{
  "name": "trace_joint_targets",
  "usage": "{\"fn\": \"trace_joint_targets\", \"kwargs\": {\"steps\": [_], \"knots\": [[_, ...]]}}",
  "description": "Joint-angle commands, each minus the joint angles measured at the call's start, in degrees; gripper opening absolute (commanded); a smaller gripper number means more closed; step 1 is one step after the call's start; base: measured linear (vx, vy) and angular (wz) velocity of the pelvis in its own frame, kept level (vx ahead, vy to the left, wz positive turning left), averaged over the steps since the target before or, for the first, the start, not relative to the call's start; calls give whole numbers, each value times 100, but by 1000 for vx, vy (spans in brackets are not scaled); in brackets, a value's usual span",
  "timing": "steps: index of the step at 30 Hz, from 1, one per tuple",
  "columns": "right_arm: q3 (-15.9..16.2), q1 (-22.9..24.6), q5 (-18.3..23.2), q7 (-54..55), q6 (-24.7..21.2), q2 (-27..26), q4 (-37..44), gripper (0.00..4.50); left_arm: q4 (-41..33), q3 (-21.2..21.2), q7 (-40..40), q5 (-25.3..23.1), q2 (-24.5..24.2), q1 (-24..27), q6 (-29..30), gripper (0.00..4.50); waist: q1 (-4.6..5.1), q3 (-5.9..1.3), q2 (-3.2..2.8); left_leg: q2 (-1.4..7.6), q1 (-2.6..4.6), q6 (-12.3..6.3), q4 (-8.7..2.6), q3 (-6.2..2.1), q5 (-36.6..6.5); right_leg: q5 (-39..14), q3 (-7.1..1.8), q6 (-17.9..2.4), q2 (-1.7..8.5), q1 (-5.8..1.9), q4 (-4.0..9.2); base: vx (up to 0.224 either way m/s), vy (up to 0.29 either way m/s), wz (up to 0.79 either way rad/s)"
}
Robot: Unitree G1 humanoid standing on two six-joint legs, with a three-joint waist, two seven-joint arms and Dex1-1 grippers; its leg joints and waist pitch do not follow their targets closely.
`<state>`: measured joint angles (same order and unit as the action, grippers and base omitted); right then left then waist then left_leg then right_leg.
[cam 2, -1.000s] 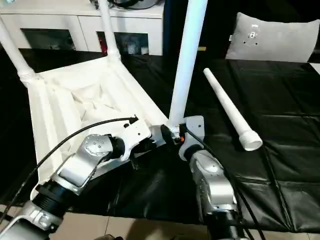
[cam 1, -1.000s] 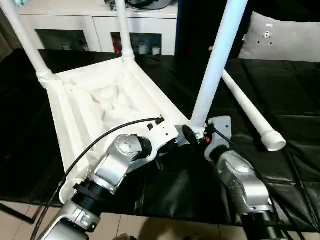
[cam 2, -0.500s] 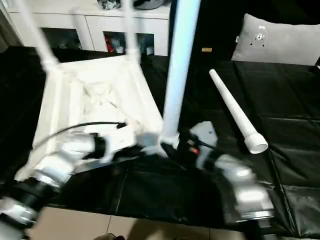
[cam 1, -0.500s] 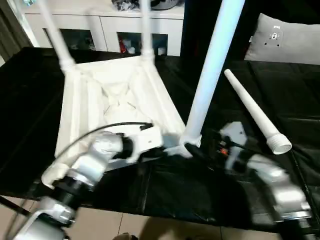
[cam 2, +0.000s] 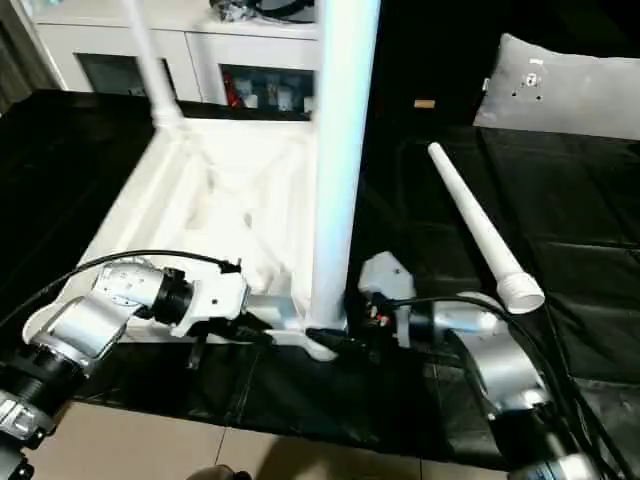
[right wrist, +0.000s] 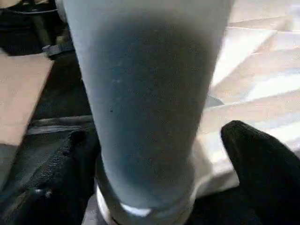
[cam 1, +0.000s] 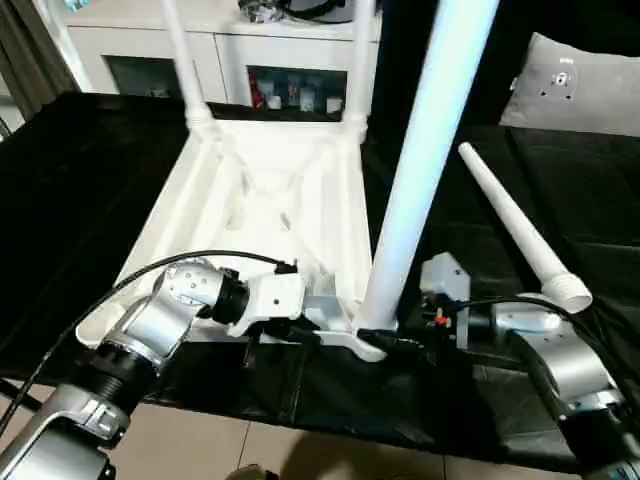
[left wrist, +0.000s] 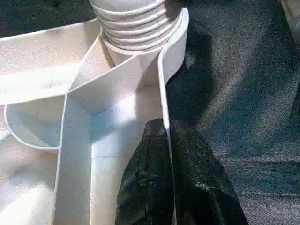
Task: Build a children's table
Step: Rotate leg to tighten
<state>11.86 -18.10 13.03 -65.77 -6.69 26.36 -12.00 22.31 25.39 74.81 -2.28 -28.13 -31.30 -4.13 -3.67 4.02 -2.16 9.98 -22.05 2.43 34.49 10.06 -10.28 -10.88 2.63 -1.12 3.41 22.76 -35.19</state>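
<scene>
Third leg being seated, one leg left.

The left gripper (left wrist: pixel 168 176) pinches the upturned tabletop's (cam 1: pixel 290 195) rim wall; the right gripper (right wrist: pixel 154 183) straddles the near corner leg (cam 1: pixel 420 160) at its socket. Two far legs stand fitted; the last leg (cam 1: pixel 515 228) lies beside on the black mat (cam 1: pixel 80 170).

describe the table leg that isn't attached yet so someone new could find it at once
Start at the upturned white tabletop on the black mat, with three legs standing up from its corners. Look to the robot's right of it: the loose leg lies flat on the mat there. It is the one leg lying down, its wide open end nearest the robot.
</scene>
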Motion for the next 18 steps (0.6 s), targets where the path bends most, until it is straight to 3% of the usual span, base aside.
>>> {"fn": "trace_joint_targets", "kwargs": {"steps": [1, 3, 4, 5, 11, 18], "knots": [[17, -86, 61, -96, -55, 35, -64, 393, -34, 294, 363, -129, 3, -47, -215, 0, 14, -468, 28, 315, 109, -394, -357, -84, -929, -747, -251, -1439, 452, -298, 383, 0, 0, 0], [46, -109, 89, -182, -122, 45, -80, 374, -11, 299, 400, -122, -5, -70, -230, 0, 14, -470, 22, 316, 105, -401, -358, -85, -905, -709, -245, -1442, 446, -295, 381, 0, 0, 0], [65, -116, 111, -233, -183, 54, -80, 370, -8, 300, 420, -115, -14, -83, -231, 0, 17, -467, 53, 314, 104, -406, -358, -79, -911, -703, -244, -1443, 444, -298, 381, 0, 0, 0], [82, -119, 128, -288, -232, 60, -85, 362, 10, 298, 443, -106, -27, -103, -246, 0, 8, -468, 29, 313, 104, -417, -356, -84, -893, -694, -243, -1450, 445, -299, 376, 0, 0, 0], [120, -106, 157, -424, -321, 96, -100, 302, 77, 277, 484, -91, -42, -135, -292, 0, 6, -463, 28, 312, 103, -411, -354, -82, -892, -735, -241, -1441, 447, -295, 382, 0, 0, 0], [93, -15, 252, -477, -519, 61, 3, 274, 88, 242, 502, -38, -36, -116, -253, 0, 1, -468, 29, 314, 108, -405, -353, -83, -864, -683, -240, -1452, 446, -298, 377, 0, 0, 0]]}}
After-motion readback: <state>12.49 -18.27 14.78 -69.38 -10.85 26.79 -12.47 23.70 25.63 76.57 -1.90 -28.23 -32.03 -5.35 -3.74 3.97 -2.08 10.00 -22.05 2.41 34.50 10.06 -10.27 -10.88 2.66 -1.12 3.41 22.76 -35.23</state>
